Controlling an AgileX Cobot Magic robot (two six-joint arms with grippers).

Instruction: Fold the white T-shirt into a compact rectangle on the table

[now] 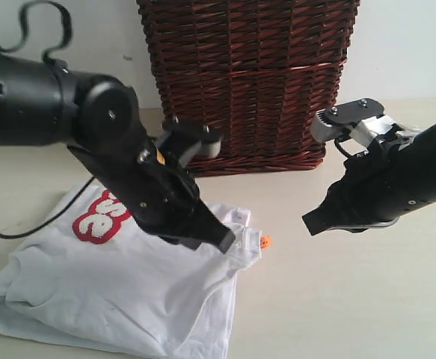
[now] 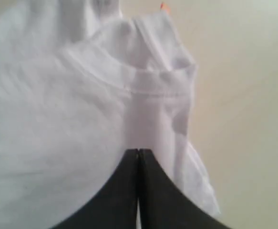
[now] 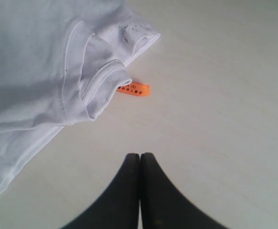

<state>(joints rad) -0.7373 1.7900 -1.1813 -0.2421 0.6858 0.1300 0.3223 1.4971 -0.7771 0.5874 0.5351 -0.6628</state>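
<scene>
The white T-shirt (image 1: 128,284) lies rumpled on the desk (image 1: 352,299) before the wicker basket (image 1: 255,75); the left pincer (image 1: 223,239), closed, touches its collar; the right pincer (image 1: 311,223), closed and empty, hangs before the basket's right corner

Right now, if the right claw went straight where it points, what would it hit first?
Probably the bare table, just short of the orange tag on the white T-shirt; how high the right gripper hangs is unclear.
</scene>
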